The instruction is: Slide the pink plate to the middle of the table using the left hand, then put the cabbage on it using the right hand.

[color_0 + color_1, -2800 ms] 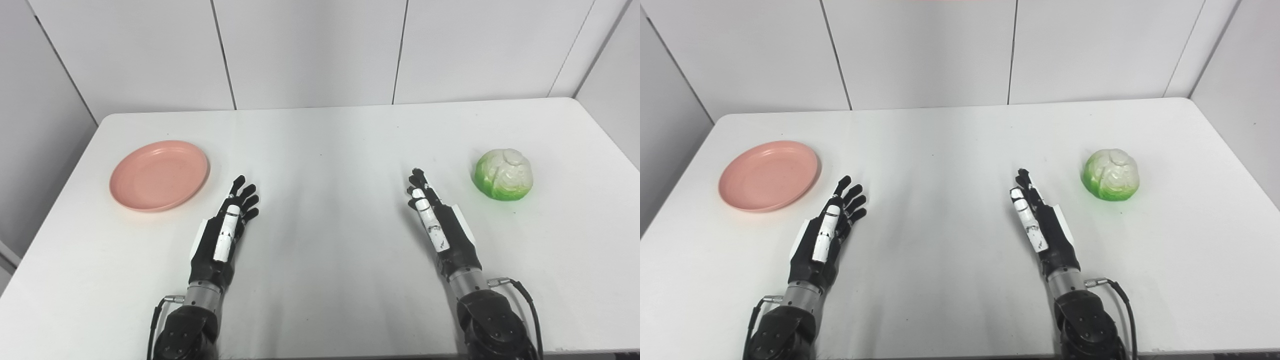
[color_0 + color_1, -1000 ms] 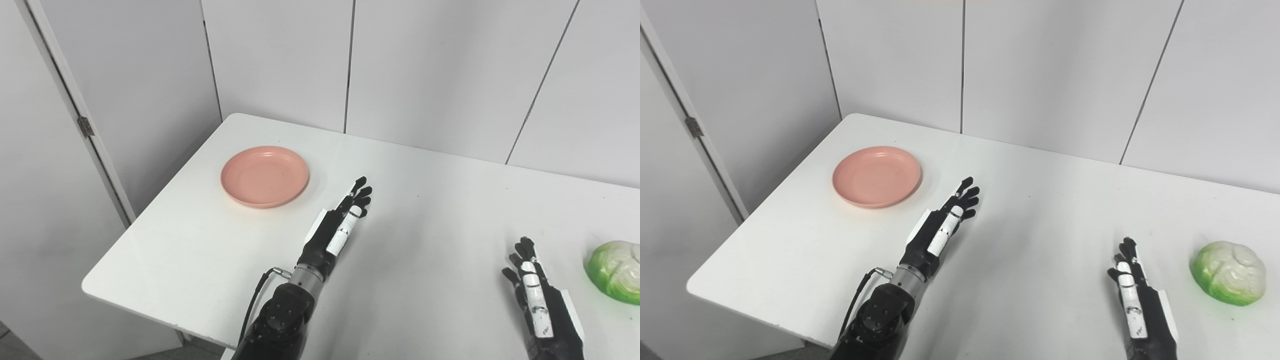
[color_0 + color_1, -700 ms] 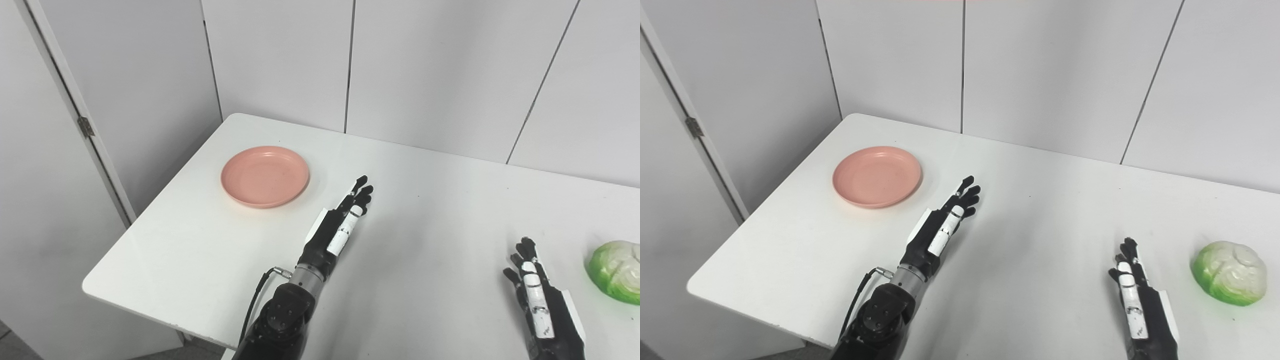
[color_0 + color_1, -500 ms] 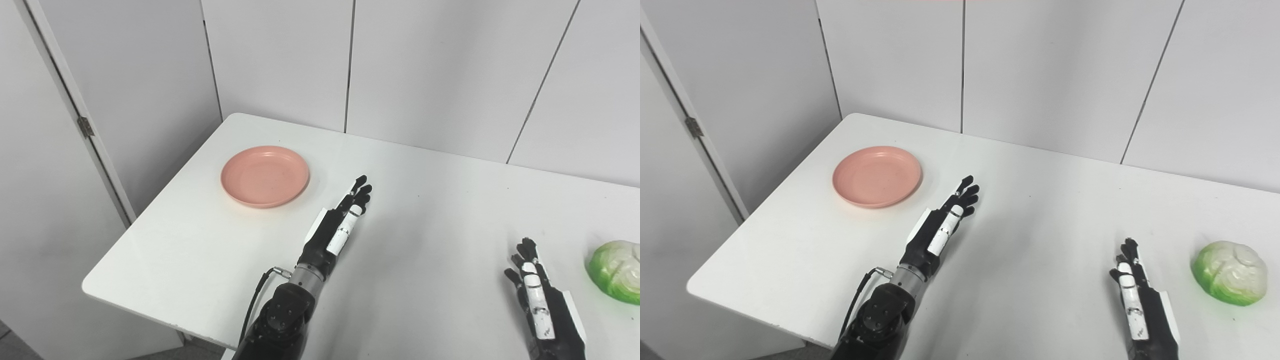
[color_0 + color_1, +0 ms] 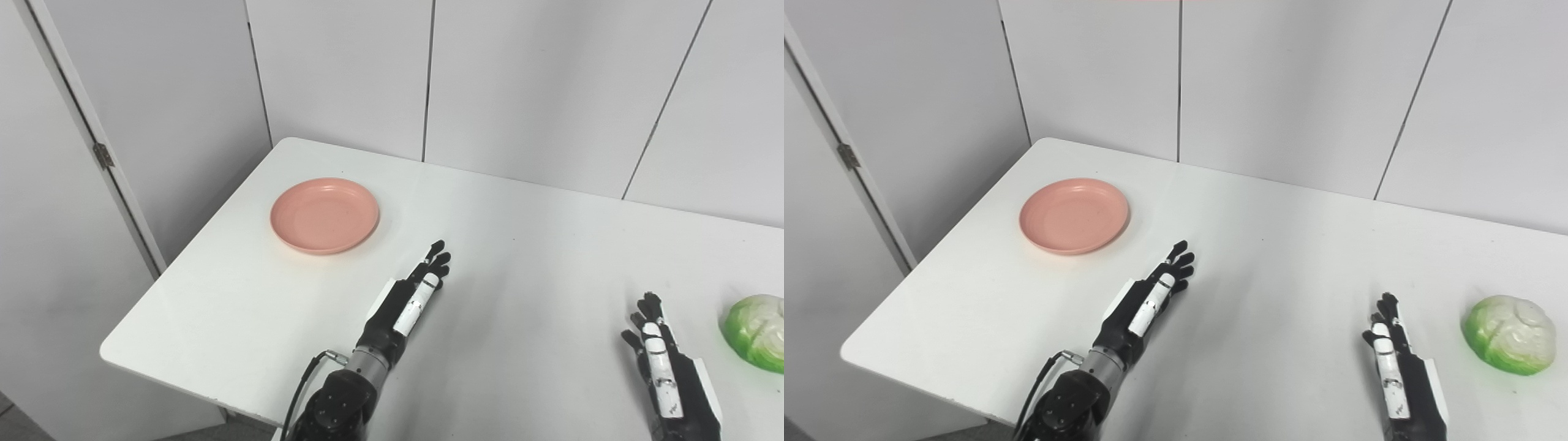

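The pink plate lies empty near the table's far left corner. My left hand is open and empty, fingers stretched out, to the right of the plate and nearer me, apart from it. The green and white cabbage sits on the table at the right edge of the picture. My right hand is open and empty, fingers straight, to the left of the cabbage and not touching it.
The white table stands in a corner of grey wall panels. Its left edge and front left corner drop off to the floor. A door with a hinge is at the left.
My left hand has drawn back toward me along the table, away from the plate. The right hand, plate and cabbage have stayed put. The camera had turned left before that.
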